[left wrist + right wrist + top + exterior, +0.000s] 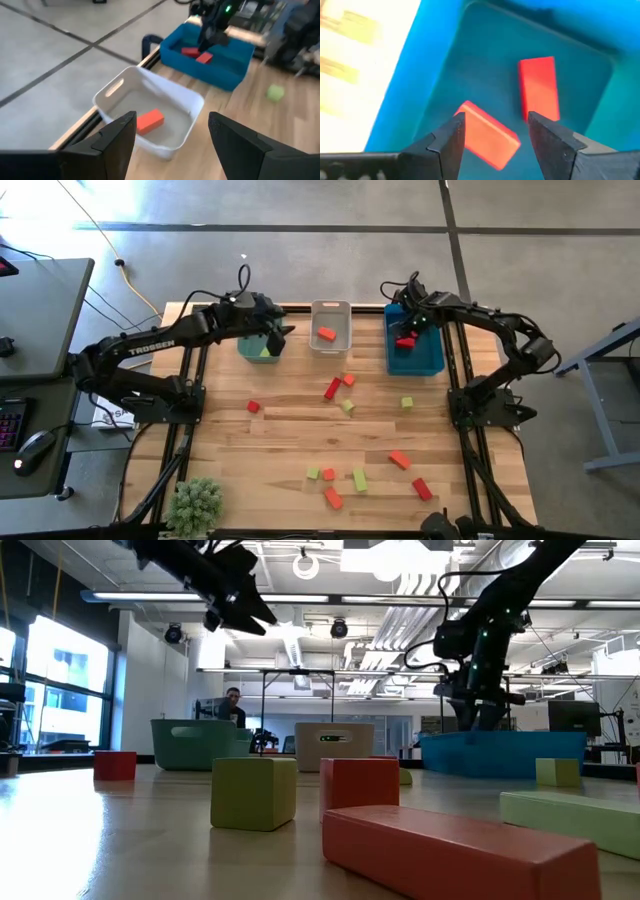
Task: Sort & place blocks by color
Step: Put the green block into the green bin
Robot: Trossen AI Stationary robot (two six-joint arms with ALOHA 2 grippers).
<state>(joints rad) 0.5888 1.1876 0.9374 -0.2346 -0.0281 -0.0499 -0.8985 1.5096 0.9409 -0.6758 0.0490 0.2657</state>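
Note:
My right gripper [407, 332] is open above the blue bin [432, 360], low over its floor. Two deep red blocks lie in that bin: one [538, 87] beyond the fingertips and one [487, 136] tilted below the gap between the fingers, with no finger shut on it. My left gripper [280, 336] is open and empty, high over the right rim of the green bin [248, 348]. An orange-red block [150, 121] lies on the floor of the white bin [172, 97]. Several yellow-green, orange-red and deep red blocks lie loose on the table, such as a red bar [332, 388] and a green cube [407, 402].
The three bins stand in a row along the table's far edge. Loose blocks cluster mid-table and near the front edge [359, 480]. A small potted plant [195, 502] stands at the front left corner. A person [232, 705] shows in the room beyond the table.

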